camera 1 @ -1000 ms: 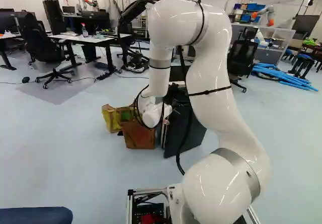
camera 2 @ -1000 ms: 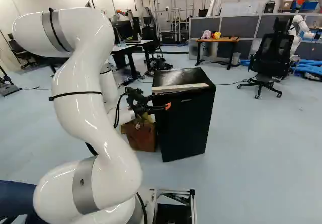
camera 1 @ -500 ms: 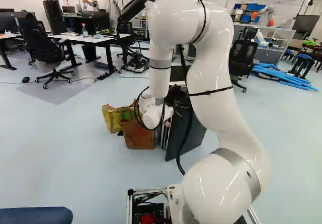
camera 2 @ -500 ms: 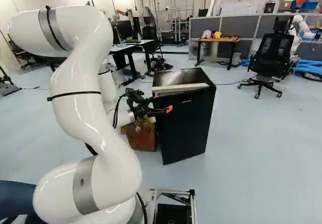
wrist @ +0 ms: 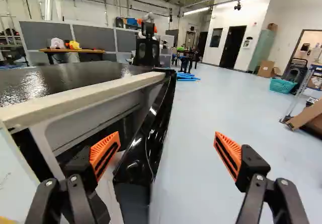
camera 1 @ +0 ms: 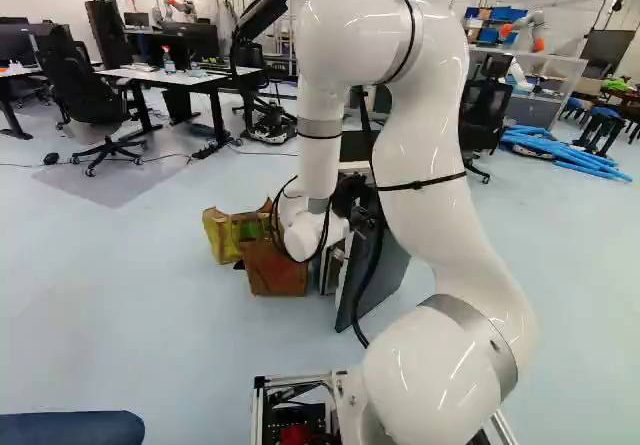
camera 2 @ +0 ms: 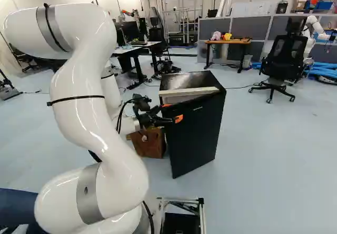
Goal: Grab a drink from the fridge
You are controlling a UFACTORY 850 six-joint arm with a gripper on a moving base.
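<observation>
Beside the fridge door, my gripper [camera 2: 172,112] stands at the end of the arm. The black fridge [camera 2: 187,80] has its door [camera 2: 196,134] partly open toward the base. In the wrist view the gripper [wrist: 167,143] is open wide: one orange-padded finger [wrist: 105,153] is on the inner side of the door [wrist: 146,143], in the gap to the cabinet, the other outside it. The door's edge lies between them, nearer the inner finger. A pale strip [wrist: 85,94] runs along the front of the fridge top. No drink can be seen; most of the interior is hidden.
A brown box [camera 1: 278,268] and a yellow container [camera 1: 220,233] stand on the floor close beside the fridge. Office chairs [camera 2: 285,60] and desks [camera 1: 175,77] are farther back, with another robot [camera 2: 316,30] beyond. Blue tubes [camera 1: 565,152] lie on the floor.
The fridge door has swung farther out, its free edge coming toward the base. My arm has shifted slightly, carrying the gripper along beside the door. The base has not moved.
</observation>
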